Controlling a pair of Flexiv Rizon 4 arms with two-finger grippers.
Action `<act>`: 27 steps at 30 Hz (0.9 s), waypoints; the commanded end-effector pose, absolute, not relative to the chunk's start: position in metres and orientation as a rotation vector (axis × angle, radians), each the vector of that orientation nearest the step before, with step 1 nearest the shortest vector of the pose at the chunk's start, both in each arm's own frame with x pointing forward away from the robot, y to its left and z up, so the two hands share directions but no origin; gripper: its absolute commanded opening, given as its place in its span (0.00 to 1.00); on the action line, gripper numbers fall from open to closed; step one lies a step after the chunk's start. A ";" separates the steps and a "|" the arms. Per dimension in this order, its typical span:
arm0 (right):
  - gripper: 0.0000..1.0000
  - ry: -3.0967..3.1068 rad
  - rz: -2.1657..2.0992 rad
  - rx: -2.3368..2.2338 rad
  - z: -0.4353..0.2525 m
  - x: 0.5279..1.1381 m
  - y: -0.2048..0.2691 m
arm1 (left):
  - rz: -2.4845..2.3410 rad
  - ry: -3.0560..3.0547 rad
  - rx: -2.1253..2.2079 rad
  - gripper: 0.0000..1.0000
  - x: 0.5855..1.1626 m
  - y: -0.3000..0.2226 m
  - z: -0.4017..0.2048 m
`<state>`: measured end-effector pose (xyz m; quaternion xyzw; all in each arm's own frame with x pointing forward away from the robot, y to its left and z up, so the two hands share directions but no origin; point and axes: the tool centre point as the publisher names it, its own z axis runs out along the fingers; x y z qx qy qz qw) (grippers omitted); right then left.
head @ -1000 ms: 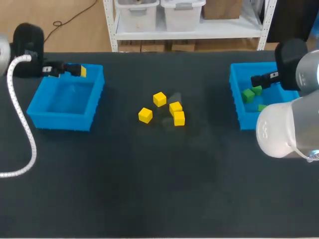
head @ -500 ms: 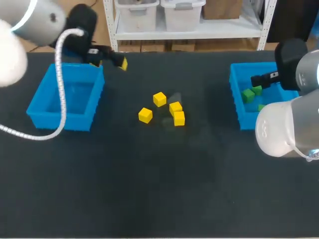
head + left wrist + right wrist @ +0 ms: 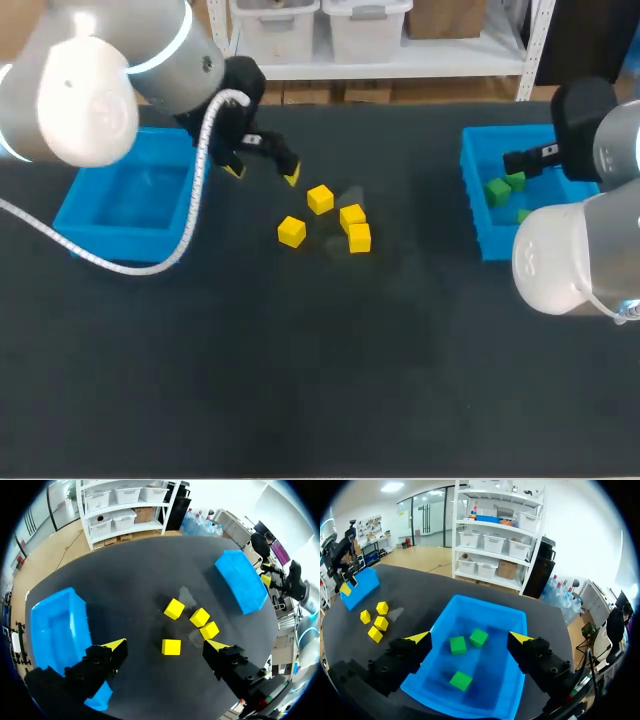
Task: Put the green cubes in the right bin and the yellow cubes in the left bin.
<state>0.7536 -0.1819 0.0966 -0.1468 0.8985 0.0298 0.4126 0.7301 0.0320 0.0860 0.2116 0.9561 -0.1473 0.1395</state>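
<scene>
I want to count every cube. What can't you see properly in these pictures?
Head view: the right arm covers the near end of the right bin; one green cube only peeks out.
Head view: the left arm hides the left bin's far corner.
Left wrist view: the right bin's inside cannot be seen from this side.

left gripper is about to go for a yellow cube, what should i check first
1. Left gripper open and empty: ok.
2. Lone yellow cube standing apart from the others, with room for the fingers: ok.
3. Pair of yellow cubes separated: not ok, they look touching.
4. Left bin upright: ok.
5. Right gripper out of the way, over the right bin: ok.
</scene>
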 end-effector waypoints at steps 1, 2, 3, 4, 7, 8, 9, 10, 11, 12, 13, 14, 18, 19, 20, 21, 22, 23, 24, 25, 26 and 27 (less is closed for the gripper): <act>1.00 2.260 0.077 -0.370 0.097 0.753 -0.183 | -0.398 2.776 0.634 1.00 0.734 0.020 0.069; 1.00 2.260 0.077 -0.370 0.097 0.753 -0.183 | -0.395 2.780 0.637 1.00 0.734 0.018 0.066; 1.00 2.260 0.077 -0.370 0.097 0.753 -0.183 | -0.388 2.788 0.654 1.00 0.733 0.017 0.064; 1.00 2.260 0.077 -0.370 0.097 0.753 -0.183 | -0.389 2.792 0.658 1.00 0.733 0.015 0.062; 1.00 2.260 0.077 -0.370 0.097 0.753 -0.183 | -0.371 2.808 0.685 1.00 0.733 0.012 0.054; 1.00 2.260 0.077 -0.370 0.097 0.753 -0.183 | -0.366 2.813 0.693 1.00 0.733 0.011 0.051; 1.00 2.260 0.077 -0.370 0.097 0.753 -0.183 | -0.365 2.816 0.698 1.00 0.733 0.009 0.050; 1.00 2.260 0.077 -0.370 0.097 0.753 -0.183 | -0.361 2.819 0.705 1.00 0.732 0.008 0.049; 1.00 2.260 0.077 -0.370 0.097 0.753 -0.183 | -0.361 2.823 0.708 1.00 0.732 0.007 0.046; 1.00 2.260 0.077 -0.370 0.097 0.753 -0.183 | -0.359 2.831 0.714 1.00 0.732 0.007 0.043; 1.00 2.260 0.077 -0.370 0.097 0.753 -0.183 | -0.352 2.836 0.721 1.00 0.731 0.007 0.042; 1.00 2.260 0.077 -0.370 0.097 0.753 -0.183 | -0.345 2.838 0.726 1.00 0.730 0.006 0.039; 1.00 2.260 0.077 -0.370 0.097 0.753 -0.183 | -0.318 2.860 0.784 1.00 0.721 0.000 0.029; 1.00 2.260 0.077 -0.370 0.097 0.753 -0.183 | -0.316 2.867 0.792 1.00 0.719 -0.002 0.026; 1.00 2.260 0.077 -0.370 0.097 0.753 -0.183 | -0.312 2.871 0.798 1.00 0.718 -0.004 0.023; 1.00 2.260 0.077 -0.370 0.097 0.753 -0.183 | -0.313 2.877 0.808 1.00 0.716 -0.005 0.021; 1.00 2.260 0.077 -0.370 0.097 0.753 -0.183 | -0.312 2.884 0.815 1.00 0.715 -0.006 0.018; 1.00 2.260 0.077 -0.370 0.097 0.753 -0.183 | -0.299 2.888 0.831 1.00 0.714 -0.007 0.016; 1.00 2.260 0.077 -0.370 0.097 0.753 -0.183 | -0.282 2.889 0.845 1.00 0.714 -0.008 0.014; 1.00 2.260 0.077 -0.370 0.097 0.753 -0.183 | -0.260 2.891 0.861 1.00 0.713 -0.009 0.012; 1.00 2.260 0.077 -0.370 0.097 0.753 -0.183 | -0.246 2.893 0.874 1.00 0.713 -0.009 0.011; 1.00 2.260 0.077 -0.370 0.097 0.753 -0.183 | -0.233 2.897 0.894 1.00 0.712 -0.009 0.009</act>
